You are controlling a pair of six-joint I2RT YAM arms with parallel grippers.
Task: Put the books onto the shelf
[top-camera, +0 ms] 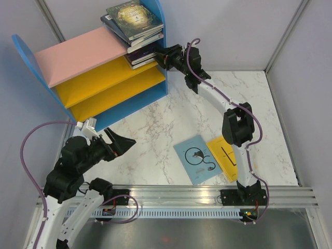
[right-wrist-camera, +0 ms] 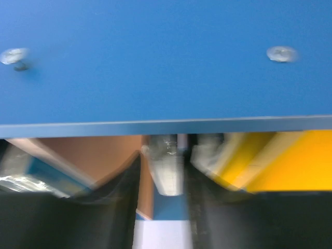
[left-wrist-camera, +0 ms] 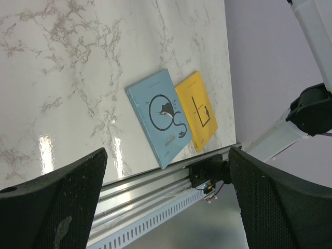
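The shelf point(top-camera: 83, 57) stands at the back left, and its blue side panel point(right-wrist-camera: 166, 62) fills the upper half of the right wrist view. Several books point(top-camera: 134, 19) are stacked at the right end of its pink top board. More dark books point(top-camera: 141, 54) jut out from the yellow board below. My right gripper point(top-camera: 158, 56) is at their ends; in its blurred wrist view the right gripper point(right-wrist-camera: 163, 161) is opening around a pale book edge point(right-wrist-camera: 168, 174). A pale blue book point(top-camera: 199, 158) point(left-wrist-camera: 161, 116) and a yellow book point(top-camera: 225, 158) point(left-wrist-camera: 199, 109) lie flat on the table. My left gripper point(top-camera: 122, 145) point(left-wrist-camera: 167, 153) hangs open, holding nothing.
The marble table point(top-camera: 155, 122) ends at a metal rail point(top-camera: 181, 194) along the near edge, where both arm bases sit. Grey walls close in the back and both sides. The two lower yellow boards point(top-camera: 104, 85) hold nothing on their left parts.
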